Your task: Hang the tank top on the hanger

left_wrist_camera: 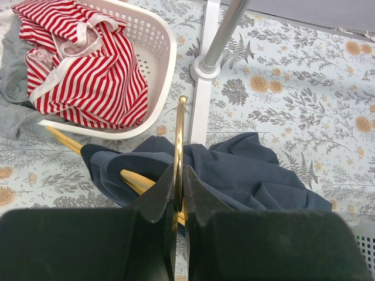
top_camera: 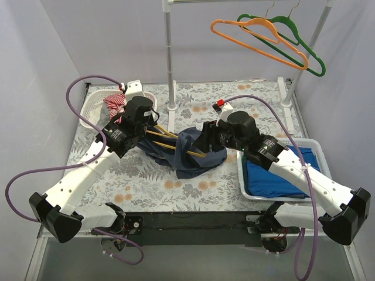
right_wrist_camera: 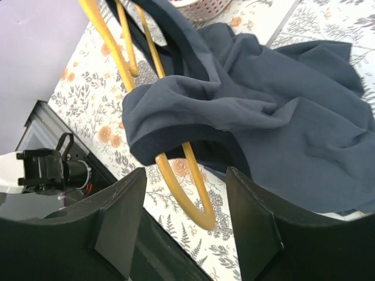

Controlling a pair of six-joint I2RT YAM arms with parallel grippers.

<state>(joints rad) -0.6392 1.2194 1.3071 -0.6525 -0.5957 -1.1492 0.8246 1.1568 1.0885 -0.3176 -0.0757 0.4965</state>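
The dark navy tank top [top_camera: 190,152] lies bunched in the middle of the table, draped over the yellow hanger [top_camera: 167,143]. My left gripper [left_wrist_camera: 179,202] is shut on the hanger's metal hook [left_wrist_camera: 179,140], with the tank top [left_wrist_camera: 246,175] just beyond it. My right gripper [right_wrist_camera: 187,216] is open. The hanger's yellow end [right_wrist_camera: 187,187] pokes out of the tank top's opening [right_wrist_camera: 246,117] between my two fingers [right_wrist_camera: 120,225], touching neither.
A white basket [top_camera: 94,108] with a red-and-white striped cloth [left_wrist_camera: 82,70] stands at the back left. A white tray [top_camera: 249,187] holds a bright blue folded cloth [top_camera: 275,175] at the right. A rack pole [top_camera: 170,58] stands behind, with orange [top_camera: 258,35] and green [top_camera: 293,41] hangers.
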